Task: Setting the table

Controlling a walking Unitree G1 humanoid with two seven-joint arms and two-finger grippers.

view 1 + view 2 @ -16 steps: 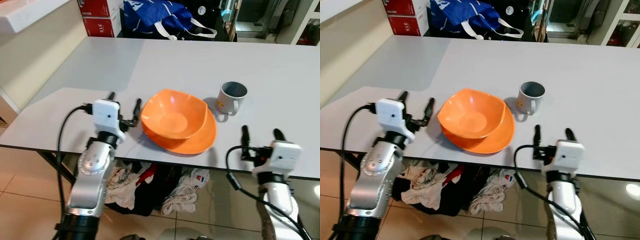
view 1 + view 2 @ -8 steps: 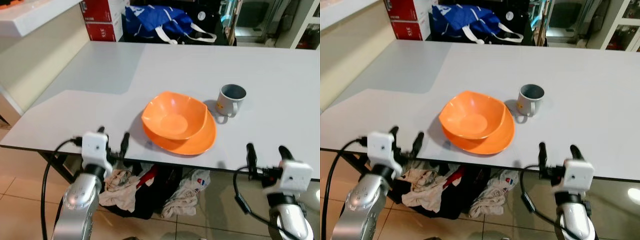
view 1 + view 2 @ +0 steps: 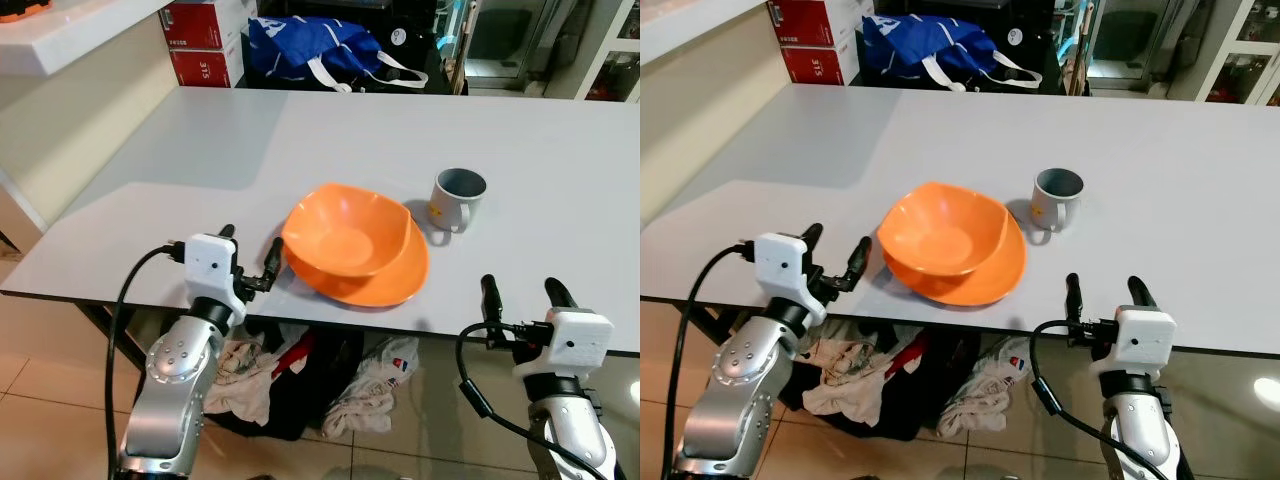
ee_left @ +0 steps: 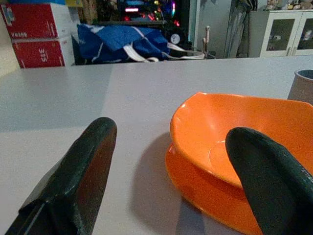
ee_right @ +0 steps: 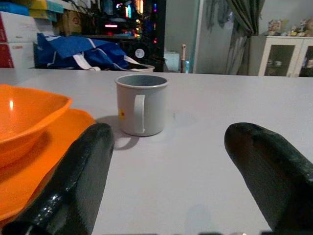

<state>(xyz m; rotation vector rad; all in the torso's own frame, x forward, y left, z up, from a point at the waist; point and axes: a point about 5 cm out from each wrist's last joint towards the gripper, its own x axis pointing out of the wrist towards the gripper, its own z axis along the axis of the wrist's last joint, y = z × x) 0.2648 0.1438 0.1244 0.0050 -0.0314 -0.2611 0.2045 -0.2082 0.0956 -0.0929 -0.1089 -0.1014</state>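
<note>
Orange bowl (image 3: 349,232) sits nested in an orange plate (image 3: 385,281) near the tabletop's (image 3: 200,140) front edge, with a grey mug (image 3: 457,198) just beyond on the right, upright, mouth up, handle turned toward the robot. Both hands are spread wide and empty: left hand (image 3: 248,258) beside the bowl, right hand (image 3: 520,296) at the edge. Any next grasp likely needs a low, level approach to the rim.
</note>
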